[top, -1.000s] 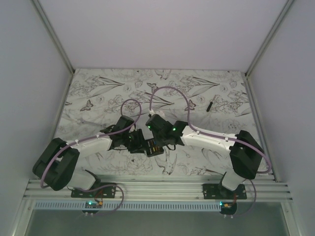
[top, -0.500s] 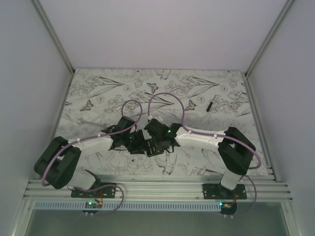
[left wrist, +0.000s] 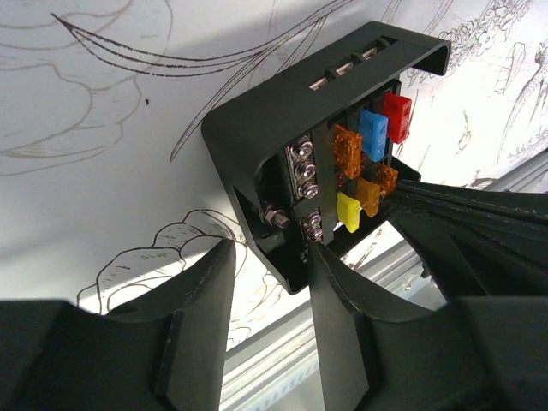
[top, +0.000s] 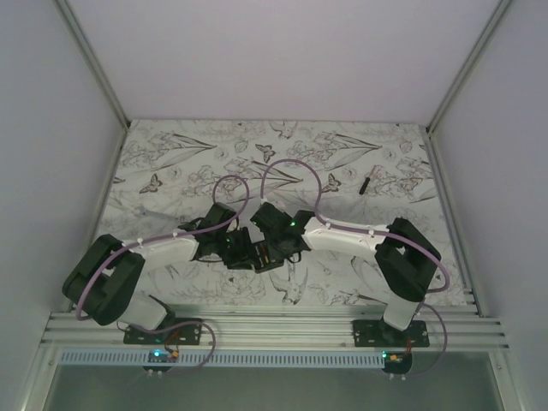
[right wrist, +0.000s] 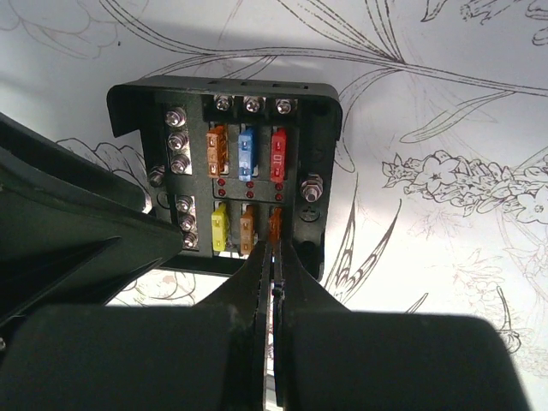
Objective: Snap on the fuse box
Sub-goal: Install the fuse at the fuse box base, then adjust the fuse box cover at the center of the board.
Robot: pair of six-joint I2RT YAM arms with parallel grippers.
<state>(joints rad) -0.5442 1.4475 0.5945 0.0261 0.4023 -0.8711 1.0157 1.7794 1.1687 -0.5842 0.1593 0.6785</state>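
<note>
The fuse box (right wrist: 227,184) sits between the two arms, apparently resting on the table (right wrist: 445,77). The left gripper (left wrist: 271,257) is clamped across its lower corner. The right gripper (right wrist: 275,248) has its fingers pressed together, tips at the lower-right orange fuse (right wrist: 275,224). Assessment: light, rigid, smooth-walled plastic with exposed fuses and terminals. Hold it by the outer walls, not the face.

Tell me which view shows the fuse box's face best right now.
Right wrist: the fuse box faces it squarely, close and sharp. Left wrist sees it at an angle; the top camera shows only a small dark block.
</note>
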